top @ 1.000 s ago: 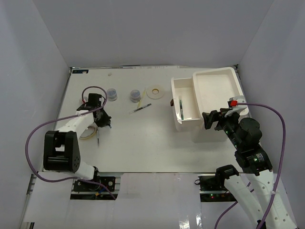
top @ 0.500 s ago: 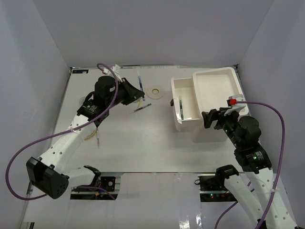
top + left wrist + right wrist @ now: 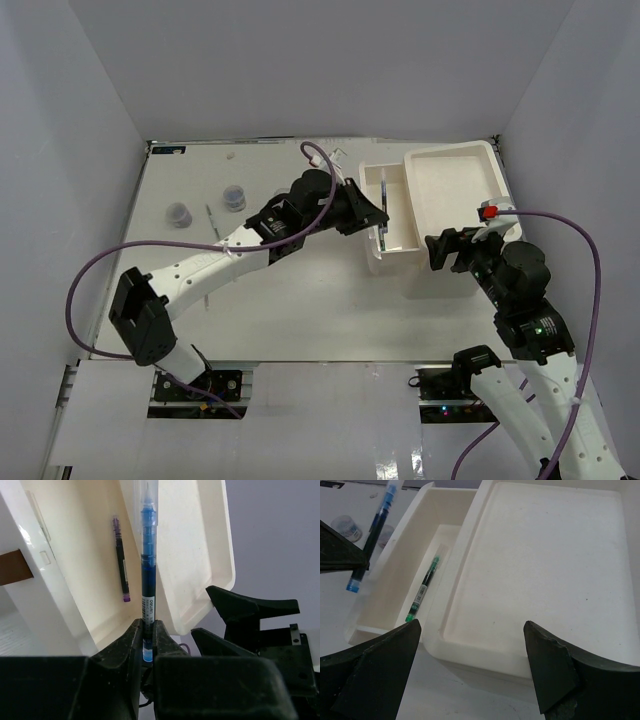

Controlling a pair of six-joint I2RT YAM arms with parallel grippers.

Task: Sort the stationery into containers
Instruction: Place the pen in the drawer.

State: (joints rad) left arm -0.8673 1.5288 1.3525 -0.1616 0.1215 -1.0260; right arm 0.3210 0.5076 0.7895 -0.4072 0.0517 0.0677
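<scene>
Toward the far left corner of the table (image 3: 300,300), two clear jars (image 3: 180,213) and a thin dark pen (image 3: 211,220) lie unsorted and well apart from the containers. The left arm reaches across the middle of the table. The left gripper (image 3: 368,210) pinches a blue pen (image 3: 146,565) by its lower end, fingers (image 3: 131,635) pressed tight on the barrel. The pen points out along the drawer's length, probably so that it will drop in flat. It hangs above the open drawer (image 3: 395,205), pulled out from the left side of the white organiser (image 3: 455,185) at the table's far right corner. A green pen (image 3: 422,592) already lies in that drawer along its length, so this looks to be the pen compartment. The tray top is bare. The right gripper (image 3: 450,248) hovers at the organiser's near edge, fingers spread wide and holding nothing, probably on standby. Against one second ago: the left gripper was then low over the near left part of the table, and half a second ago it was in transit with the pen near the far edge. The right arm has not moved. The tape ring, third jar and yellow pen, visible then, now sit hidden under the left arm.
</scene>
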